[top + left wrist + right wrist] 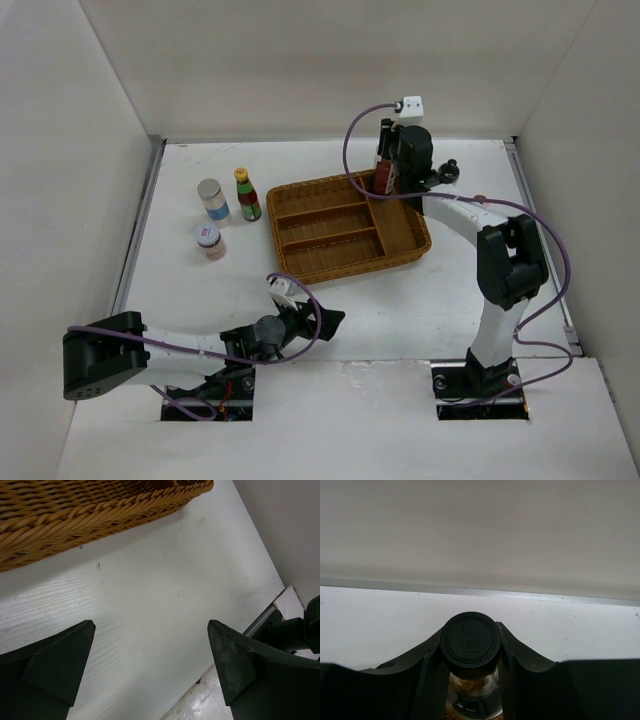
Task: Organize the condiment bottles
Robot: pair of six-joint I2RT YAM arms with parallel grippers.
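My right gripper (385, 178) is shut on the tall clear black-capped bottle (470, 641), with a finger on each side below the cap. It holds the bottle upright at the far right end of the brown wicker tray (340, 258); the bottle (381, 172) is mostly hidden by the gripper from above. On the table left of the tray stand the silver-lidded blue-label jar (211, 200), the green red-yellow-capped bottle (246, 195) and the pink-capped shaker (208, 240). My left gripper (318, 322) is open and empty, low over the table near the tray's front edge. The red-lidded jar is right of the tray, partly hidden by my right arm; the brown shaker is not visible.
The tray has three long compartments and a cross compartment at its right end. In the left wrist view the tray's woven wall (75, 520) is at the top left and the table's right edge (260, 625) lies beyond. White walls enclose the table.
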